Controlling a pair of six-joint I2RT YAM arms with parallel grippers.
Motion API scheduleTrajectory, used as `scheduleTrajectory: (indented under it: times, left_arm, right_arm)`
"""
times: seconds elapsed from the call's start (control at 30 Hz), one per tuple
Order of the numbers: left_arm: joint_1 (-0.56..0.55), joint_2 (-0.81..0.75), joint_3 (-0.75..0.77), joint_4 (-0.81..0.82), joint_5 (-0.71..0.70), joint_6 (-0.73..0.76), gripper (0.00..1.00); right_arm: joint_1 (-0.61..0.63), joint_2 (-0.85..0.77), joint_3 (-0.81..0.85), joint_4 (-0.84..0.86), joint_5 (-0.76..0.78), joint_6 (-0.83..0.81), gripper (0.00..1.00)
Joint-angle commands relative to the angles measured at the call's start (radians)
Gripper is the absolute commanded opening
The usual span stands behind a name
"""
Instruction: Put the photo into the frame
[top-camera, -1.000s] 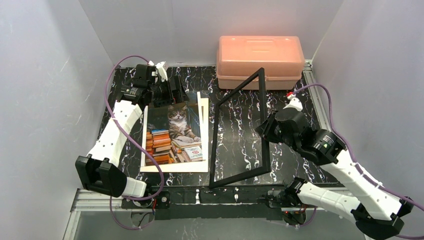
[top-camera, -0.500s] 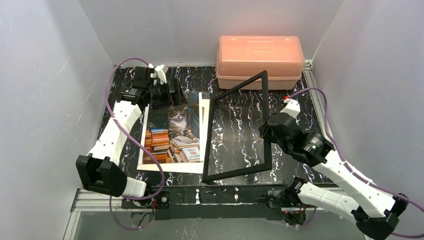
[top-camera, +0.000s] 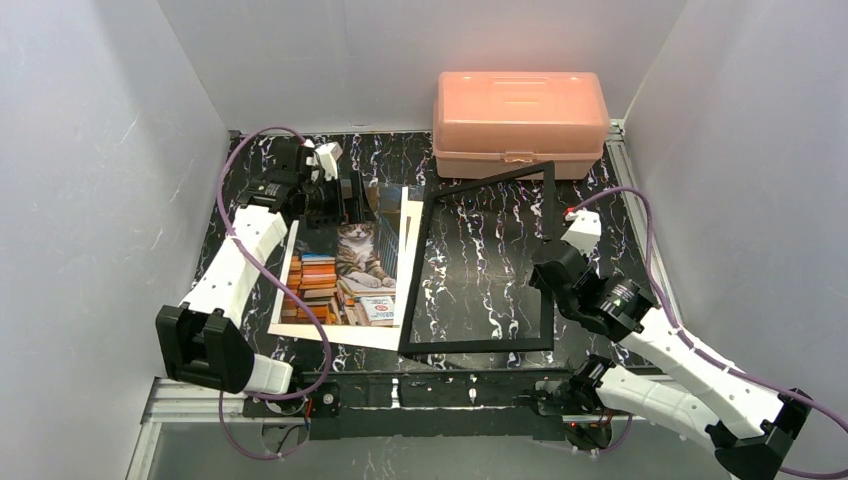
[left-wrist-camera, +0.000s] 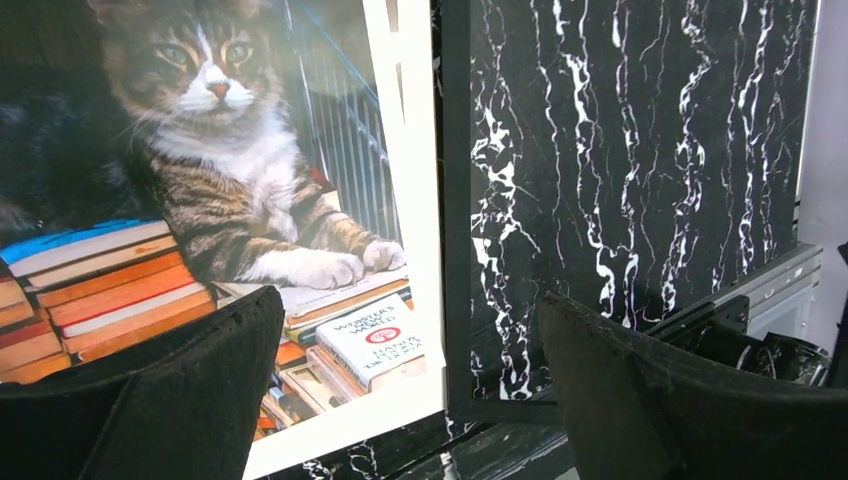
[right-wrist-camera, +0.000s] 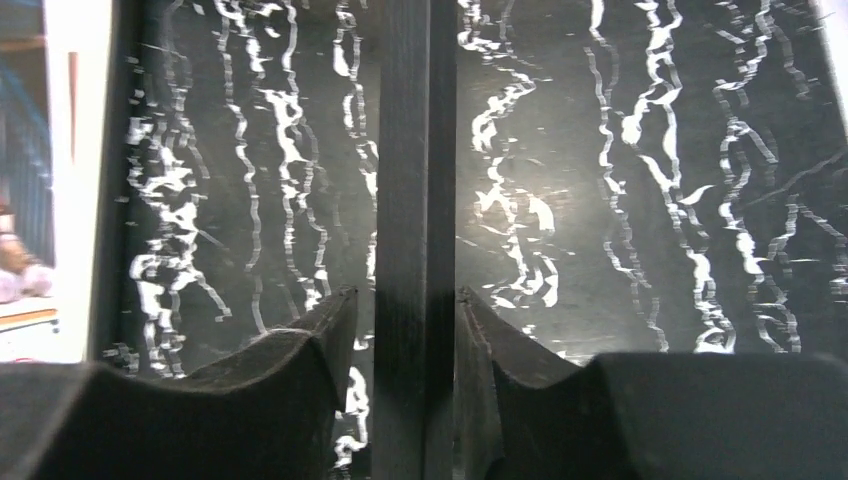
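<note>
Squarely between the right gripper's two fingers runs the right bar of the frame. The jaws grip it and hold that side of the frame raised, though a sliver of marble shows between the left finger and the bar. From above, the frame sits on the right half of the table, its near bar close to the table's near edge. Its far bar slants, and the frame does not lie flat. The right arm comes in from the near right corner, elbow folded low there, forearm angled far and left to the middle of that right bar. The photo lies face up to the left of the frame, its right white border running just beside the frame's left bar. Whether they overlap at the near corner is unclear. The left gripper hangs over the photo's far end with its fingers spread wide and nothing between them. Its arm stretches along the photo's left side and bends right at the wrist. The frame's far right corner is close to the pink box. Bare marble shows to the right of the frame, and the left arm fills the strip between the photo and the left wall.
</note>
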Motion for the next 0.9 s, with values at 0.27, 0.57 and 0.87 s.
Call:
scheduleTrajectory:
  times: [0.27, 0.57, 0.87]
  left_arm:
    - [0.006, 0.065, -0.068, 0.056, 0.040, 0.040, 0.97]
    - [0.006, 0.063, -0.070, 0.053, 0.047, 0.051, 0.96]
    - [0.007, 0.098, -0.009, -0.002, 0.075, 0.052, 0.96]
  right_arm:
    - [-0.002, 0.018, -0.023, -0.026, 0.086, 0.000, 0.54]
    - [-0.004, 0.086, 0.037, -0.058, 0.128, 0.073, 0.63]
    - [-0.055, 0.311, 0.050, 0.083, -0.026, 0.038, 0.71]
